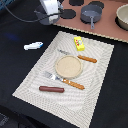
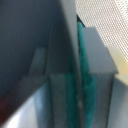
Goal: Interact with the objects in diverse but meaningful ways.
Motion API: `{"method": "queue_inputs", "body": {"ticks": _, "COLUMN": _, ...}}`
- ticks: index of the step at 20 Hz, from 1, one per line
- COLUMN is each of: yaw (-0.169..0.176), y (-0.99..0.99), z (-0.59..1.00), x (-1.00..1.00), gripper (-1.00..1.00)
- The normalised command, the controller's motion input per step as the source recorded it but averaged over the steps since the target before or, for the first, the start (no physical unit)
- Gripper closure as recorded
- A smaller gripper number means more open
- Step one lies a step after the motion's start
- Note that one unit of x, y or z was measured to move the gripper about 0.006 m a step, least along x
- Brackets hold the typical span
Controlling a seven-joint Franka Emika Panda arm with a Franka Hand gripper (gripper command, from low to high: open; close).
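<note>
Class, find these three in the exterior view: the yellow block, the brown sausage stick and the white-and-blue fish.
yellow block (image 1: 79, 44), exterior view, its top face.
brown sausage stick (image 1: 51, 89), exterior view, mid-length.
white-and-blue fish (image 1: 33, 46), exterior view, middle of its body.

From where I stand, no writing, label, brand or number is readable on anything in either view.

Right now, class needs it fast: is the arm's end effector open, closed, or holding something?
End effector: closed, holding something. The exterior view blurs it, but the wrist view shows a grey pot's wall held between the teal pads.
</note>
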Motion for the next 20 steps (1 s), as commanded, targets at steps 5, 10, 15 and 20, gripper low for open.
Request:
{"method": "queue_inputs", "body": {"ticks": 5, "yaw": -0.039, "y": 0.51, "z": 0.83, "x": 0.61, "gripper": 1.00}}
{"method": "queue_inputs", "body": {"ticks": 10, "yaw": -0.015, "y": 0.56, "z": 0.83, "x": 0.62, "gripper": 1.00}}
{"method": "queue_inputs", "body": {"ticks": 15, "yaw": -0.004, "y": 0.53, "z": 0.61, "x": 0.69, "gripper": 1.00}}
{"method": "queue_inputs", "body": {"ticks": 20, "yaw": -0.105, "y": 0.30, "z": 0.19, "x": 0.57, "gripper": 1.00}}
